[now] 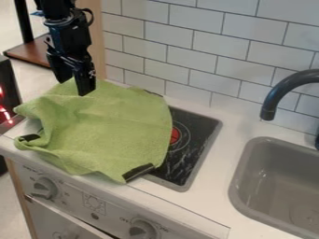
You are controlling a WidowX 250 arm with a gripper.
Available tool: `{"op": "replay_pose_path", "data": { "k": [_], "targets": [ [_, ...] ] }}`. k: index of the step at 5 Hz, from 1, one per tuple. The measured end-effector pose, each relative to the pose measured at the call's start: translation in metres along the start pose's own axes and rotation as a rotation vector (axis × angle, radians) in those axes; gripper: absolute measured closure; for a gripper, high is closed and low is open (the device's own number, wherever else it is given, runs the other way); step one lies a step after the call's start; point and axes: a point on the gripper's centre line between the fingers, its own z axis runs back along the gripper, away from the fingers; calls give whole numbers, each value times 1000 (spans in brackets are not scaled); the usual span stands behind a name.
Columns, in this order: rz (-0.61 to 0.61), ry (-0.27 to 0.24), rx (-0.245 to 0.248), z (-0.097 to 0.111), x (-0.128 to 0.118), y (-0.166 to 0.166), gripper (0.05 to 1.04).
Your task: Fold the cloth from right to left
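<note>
Black two-finger claw (72, 87) parted, empty, you are apparently preparing to fold the rumpled green cloth (109, 128), its far edge needing grasping.

Green cloth (109, 128) lies rumpled, partly over black stovetop (198, 135); gripper (74, 84) above its far edge, possibly touching.

Fine dial print and one boxed sign marked the stove front.
On the white toy-stove control panel (72, 205), at the near side, a square-framed sign with a round centre and short rays (94, 203) sat between the left round pale-grey knob (45, 188) and the right one (142, 230); tiny characters beside both knobs were too small to read surely.
</note>
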Motion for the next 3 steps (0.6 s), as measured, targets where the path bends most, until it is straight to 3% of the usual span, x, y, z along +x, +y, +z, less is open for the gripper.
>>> {"op": "replay_pose_path", "data": {
  "k": [1, 2, 3],
  "targets": [
    [15, 17, -23, -9, -5, -4, 85],
    [49, 1, -47, -17, -21, -25, 85],
    [53, 9, -14, -17, -27, -37, 85]
  ]
}}
